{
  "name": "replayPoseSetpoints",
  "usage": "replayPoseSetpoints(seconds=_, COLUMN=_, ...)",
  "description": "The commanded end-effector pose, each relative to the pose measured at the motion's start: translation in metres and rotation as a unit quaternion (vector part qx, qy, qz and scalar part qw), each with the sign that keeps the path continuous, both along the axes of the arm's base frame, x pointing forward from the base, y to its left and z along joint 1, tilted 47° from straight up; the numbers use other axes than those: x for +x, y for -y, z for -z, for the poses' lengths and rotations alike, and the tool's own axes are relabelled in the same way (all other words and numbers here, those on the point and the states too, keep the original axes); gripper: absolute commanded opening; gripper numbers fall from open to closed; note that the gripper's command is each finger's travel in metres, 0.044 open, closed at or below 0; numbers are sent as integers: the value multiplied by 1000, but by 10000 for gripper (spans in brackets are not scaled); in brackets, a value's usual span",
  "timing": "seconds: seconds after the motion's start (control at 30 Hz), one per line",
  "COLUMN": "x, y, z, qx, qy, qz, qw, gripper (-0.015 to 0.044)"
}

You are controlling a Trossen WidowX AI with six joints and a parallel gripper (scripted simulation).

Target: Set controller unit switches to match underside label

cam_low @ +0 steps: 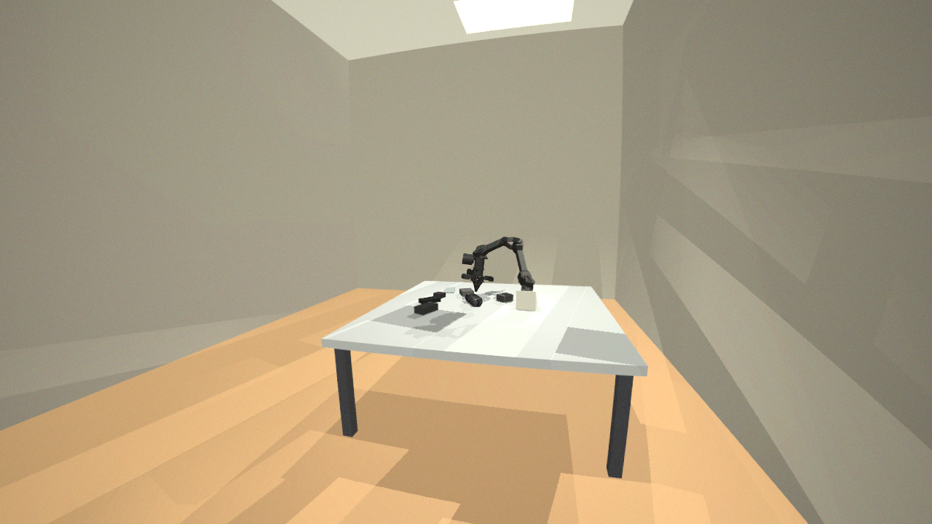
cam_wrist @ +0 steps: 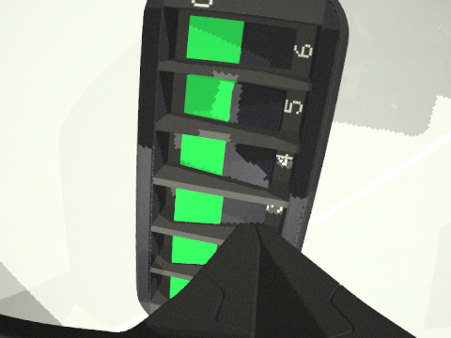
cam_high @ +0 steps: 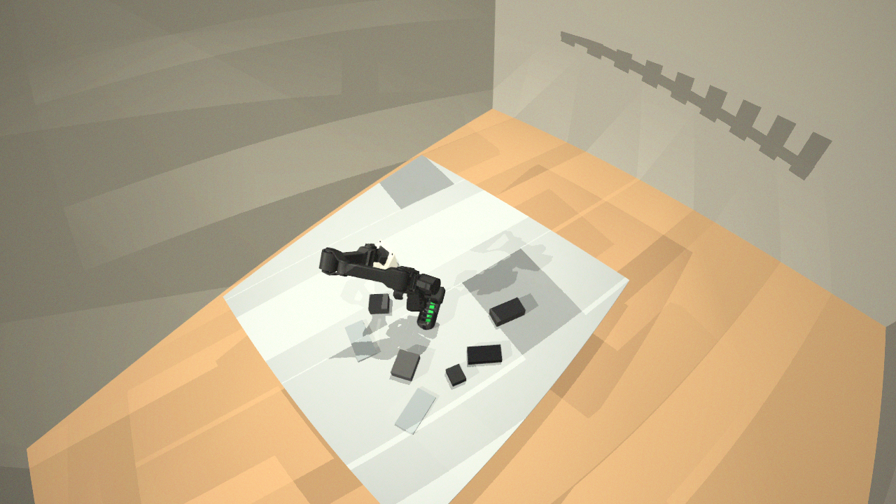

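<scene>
The dark grey controller unit (cam_high: 427, 323) (cam_low: 474, 300) (cam_wrist: 324, 94) sits on the bench with its switches facing up. In the wrist view its rockers run in a column, green ends left and dark ends right. The numbers 6, 5 and 4 show, and part of 3. The two lowest rockers are partly hidden by the fingers. I cannot tell for certain which ends are pressed down. The label on the underside is hidden. My gripper (cam_low: 476, 288) (cam_wrist: 251, 239) is shut and empty, pointing down at the unit. Its tips appear beside the dark end of rocker 3; contact is unclear.
A dark block (cam_high: 379, 303) (cam_low: 504, 297) lies nearer the arm base. A grey box (cam_high: 405, 365), a small dark block (cam_high: 456, 374), a black box (cam_high: 484, 354) and another dark block (cam_high: 507, 311) (cam_low: 426, 308) lie around. Two pale flat plates (cam_high: 362, 340) (cam_high: 416, 410) lie beyond.
</scene>
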State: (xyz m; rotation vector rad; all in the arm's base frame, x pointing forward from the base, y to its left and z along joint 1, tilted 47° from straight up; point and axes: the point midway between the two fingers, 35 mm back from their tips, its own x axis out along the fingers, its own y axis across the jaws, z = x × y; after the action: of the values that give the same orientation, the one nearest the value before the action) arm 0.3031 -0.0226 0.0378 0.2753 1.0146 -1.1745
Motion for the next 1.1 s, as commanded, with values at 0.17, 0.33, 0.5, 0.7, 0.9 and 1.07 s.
replayPoseSetpoints(seconds=0.17, x=-2, y=-43, z=31, qx=-52, qy=-38, qz=29, qw=998, gripper=0)
replayPoseSetpoints(seconds=0.33, x=-3, y=-50, z=36, qx=-63, qy=-42, qz=33, qw=997, gripper=0)
replayPoseSetpoints(seconds=0.5, x=-3, y=-46, z=40, qx=-62, qy=-42, qz=32, qw=997, gripper=0)
replayPoseSetpoints(seconds=0.7, x=-3, y=-38, z=47, qx=-62, qy=-42, qz=32, qw=997, gripper=0)
replayPoseSetpoints(seconds=0.9, x=-3, y=-31, z=54, qx=-61, qy=-42, qz=32, qw=997, gripper=0)
replayPoseSetpoints(seconds=1.07, x=-4, y=-25, z=59, qx=-61, qy=-42, qz=32, qw=997, gripper=0)
